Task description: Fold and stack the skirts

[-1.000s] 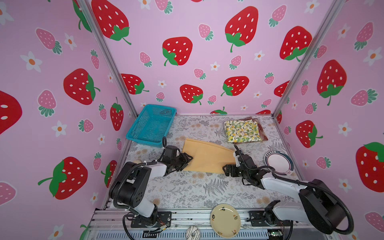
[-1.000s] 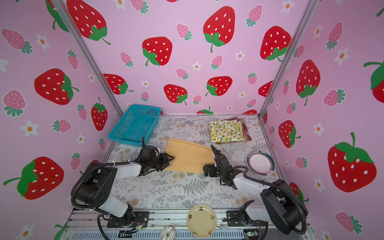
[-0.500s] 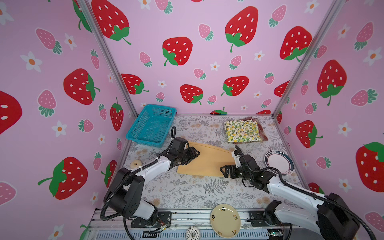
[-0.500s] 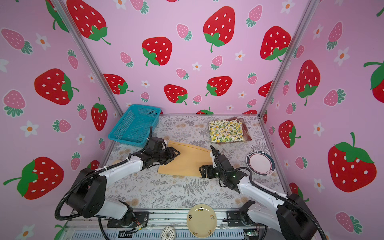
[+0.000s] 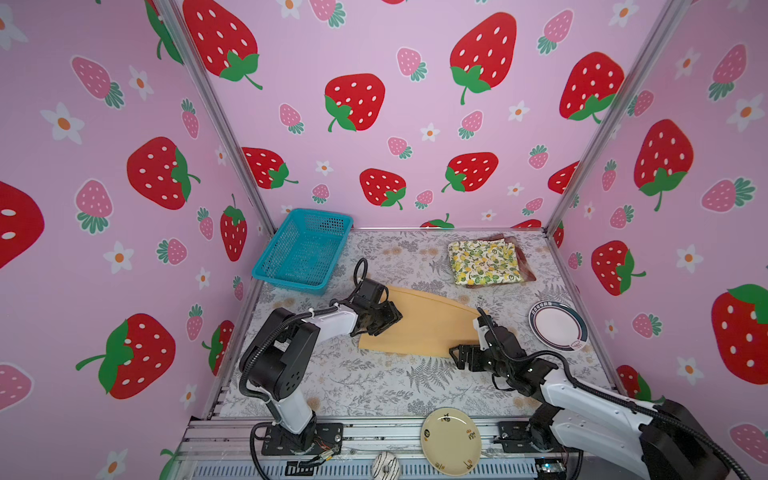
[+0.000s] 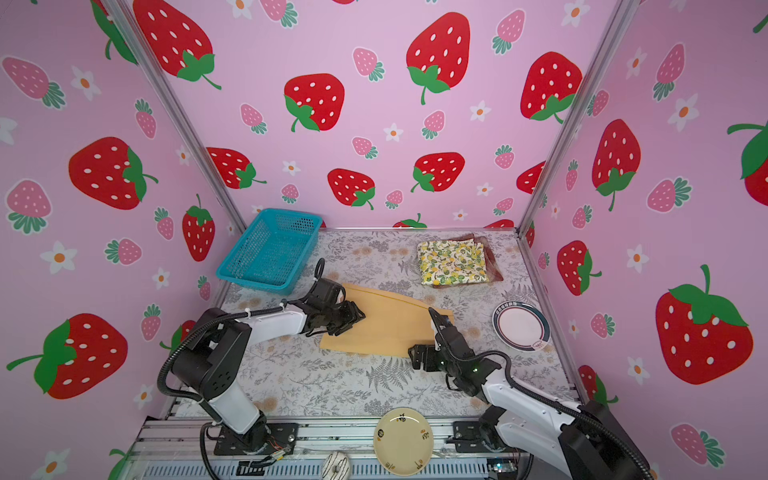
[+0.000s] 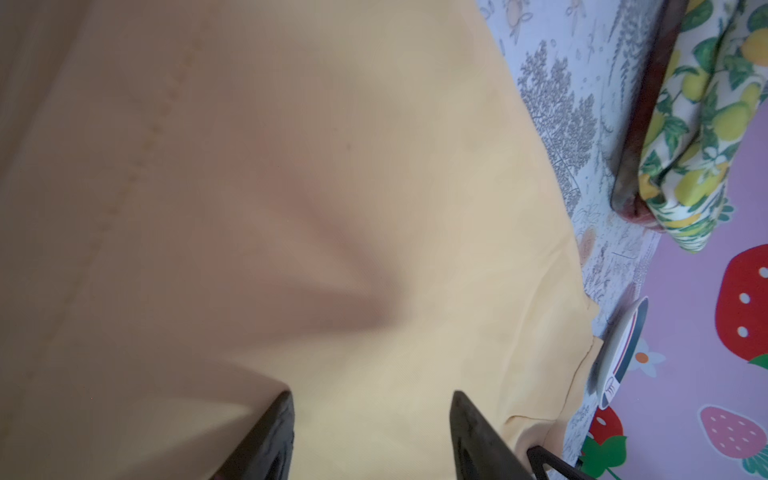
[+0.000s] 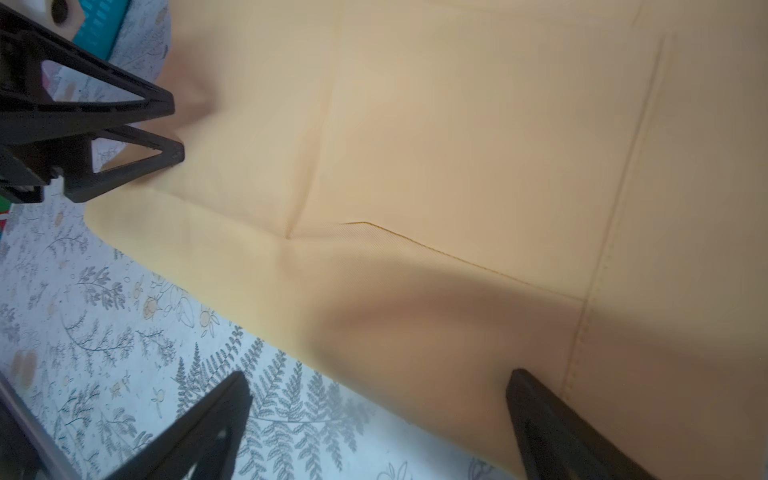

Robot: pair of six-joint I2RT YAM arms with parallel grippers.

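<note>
I have the mustard skirt (image 5: 424, 328) lying flat as a folded wedge on the desk (image 5: 374, 382). My left hand (image 5: 392, 318) is at the mustard skirt's left end, fingers spread partway over the cloth and pinching nothing. My right hand (image 8: 378, 374) is at its near right corner, spread wide, with one finger over the cloth and the other over bare desk just beside the hem. Behind the mustard skirt, to the right and well apart from it, the folded lemon skirt (image 5: 484, 262) lies on the plaid skirt (image 5: 524, 266), whose edge peeks out. The blue basket (image 5: 291, 286) stands behind its left end.
</note>
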